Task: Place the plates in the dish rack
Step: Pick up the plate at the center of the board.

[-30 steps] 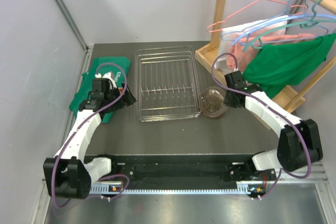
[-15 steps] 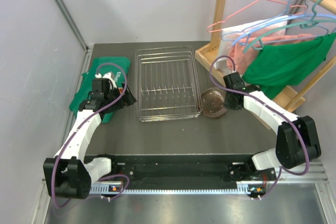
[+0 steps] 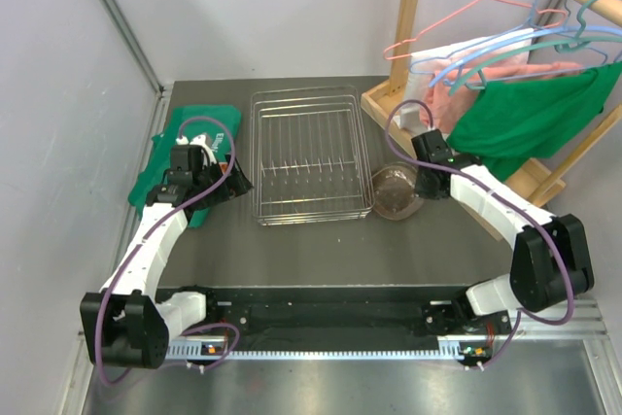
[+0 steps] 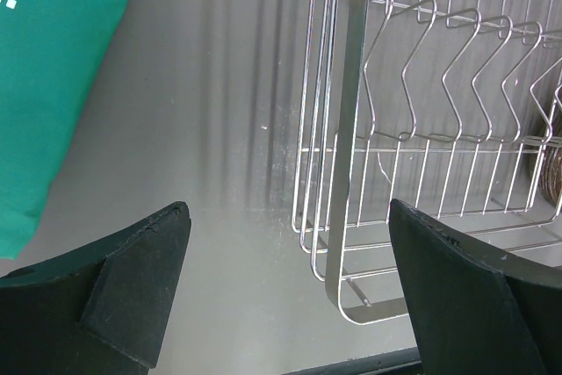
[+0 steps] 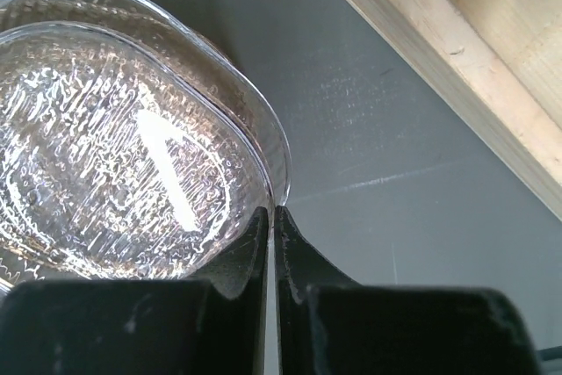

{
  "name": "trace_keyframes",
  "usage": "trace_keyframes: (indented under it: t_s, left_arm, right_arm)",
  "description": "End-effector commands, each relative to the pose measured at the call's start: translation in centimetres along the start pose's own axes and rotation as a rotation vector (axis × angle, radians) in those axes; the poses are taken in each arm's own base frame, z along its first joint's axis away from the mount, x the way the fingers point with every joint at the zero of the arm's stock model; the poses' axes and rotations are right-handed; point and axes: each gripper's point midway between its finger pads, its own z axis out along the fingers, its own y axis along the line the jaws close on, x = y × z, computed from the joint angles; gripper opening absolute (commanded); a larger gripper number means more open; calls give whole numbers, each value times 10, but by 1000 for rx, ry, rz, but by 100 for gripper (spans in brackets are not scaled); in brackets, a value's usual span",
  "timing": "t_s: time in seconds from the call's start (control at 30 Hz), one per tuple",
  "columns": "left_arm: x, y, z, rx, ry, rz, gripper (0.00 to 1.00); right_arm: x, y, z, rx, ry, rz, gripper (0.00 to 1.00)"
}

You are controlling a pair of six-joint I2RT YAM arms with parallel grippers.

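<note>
The fingers of the right gripper (image 5: 268, 226), briefly parted a moment ago, are pressed together again at the rim of the plates (image 5: 132, 155), which are stacked near the right edge of the worktop (image 3: 321, 250), just beside the dish rack (image 4: 347, 129). Whether glass is actually caught is unclear. The left gripper (image 4: 288, 208) stays spread and empty, and nothing is racked yet.

The plates (image 5: 114, 155) are glossy textured glass, the dish rack (image 4: 349, 129) shiny metal wire, the table (image 4: 202, 111) matt grey.
</note>
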Motion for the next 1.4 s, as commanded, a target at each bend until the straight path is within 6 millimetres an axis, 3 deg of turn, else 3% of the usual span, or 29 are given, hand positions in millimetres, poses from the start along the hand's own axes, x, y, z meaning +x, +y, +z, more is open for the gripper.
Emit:
trace_keyframes:
  t_s: [0.0, 0.3, 0.53, 0.87, 1.37]
  left_arm:
    - [-8, -5, -4, 14, -26, 10, 99]
    - [-9, -3, -5, 3, -24, 12, 99]
    - [-8, -6, -7, 16, -25, 10, 99]
    - [-14, -13, -9, 45, -32, 6, 99]
    - [-21, -26, -18, 97, -53, 5, 99]
  right_arm:
    - [-20, 5, -17, 4, -67, -43, 0]
    - [-36, 2, -31, 10, -135, -10, 0]
    - [-18, -11, -37, 22, -133, 53, 0]
    - [-28, 2, -62, -116, -218, 155, 0]
    - [-13, -1, -66, -181, -255, 286, 0]
